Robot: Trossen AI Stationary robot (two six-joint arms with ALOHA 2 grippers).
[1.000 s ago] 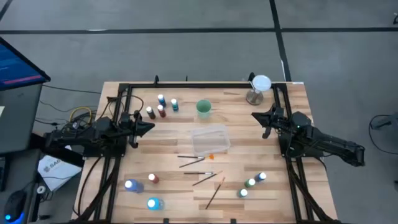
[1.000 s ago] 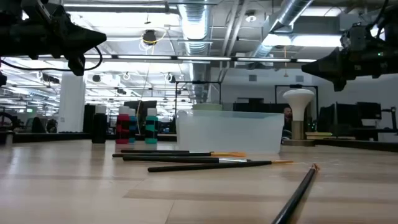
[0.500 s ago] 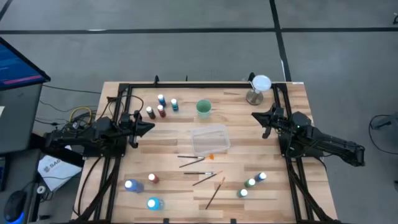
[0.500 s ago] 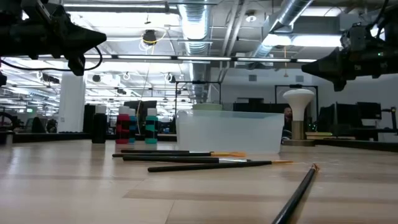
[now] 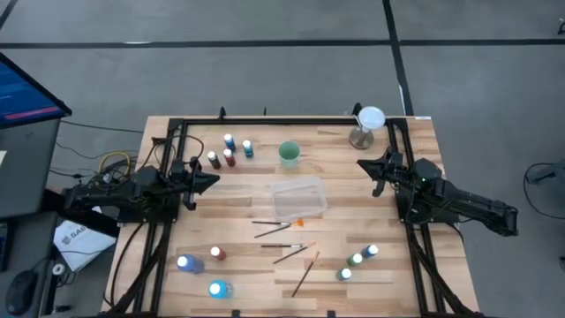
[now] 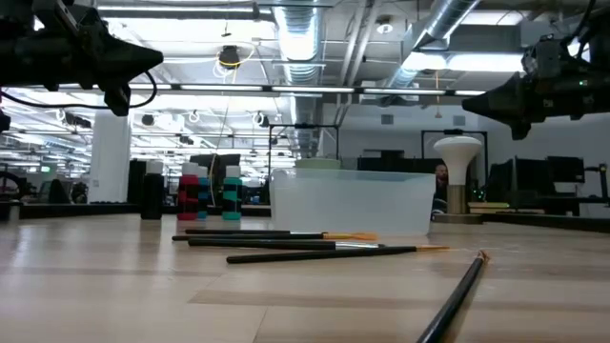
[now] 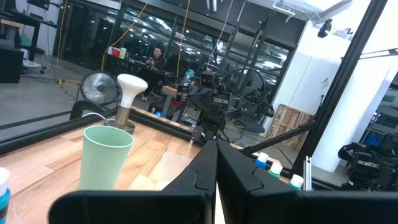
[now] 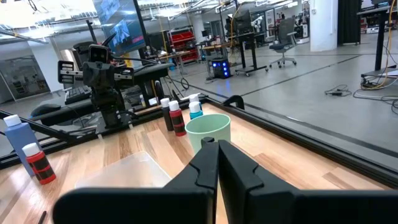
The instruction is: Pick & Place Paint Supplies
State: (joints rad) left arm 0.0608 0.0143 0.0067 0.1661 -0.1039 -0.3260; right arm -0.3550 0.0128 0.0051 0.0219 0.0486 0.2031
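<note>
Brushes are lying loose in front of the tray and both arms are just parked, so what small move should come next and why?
Probably open the right end effector and lower it toward the nearest brush. Both end effectors are shut and empty, held above the table, the left end effector at the opposite side. The brushes lie flat on the wood beside the tray, which looks empty.

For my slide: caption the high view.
Both tools shut, hovering beside the tray; brushes and bottles untouched.
</note>
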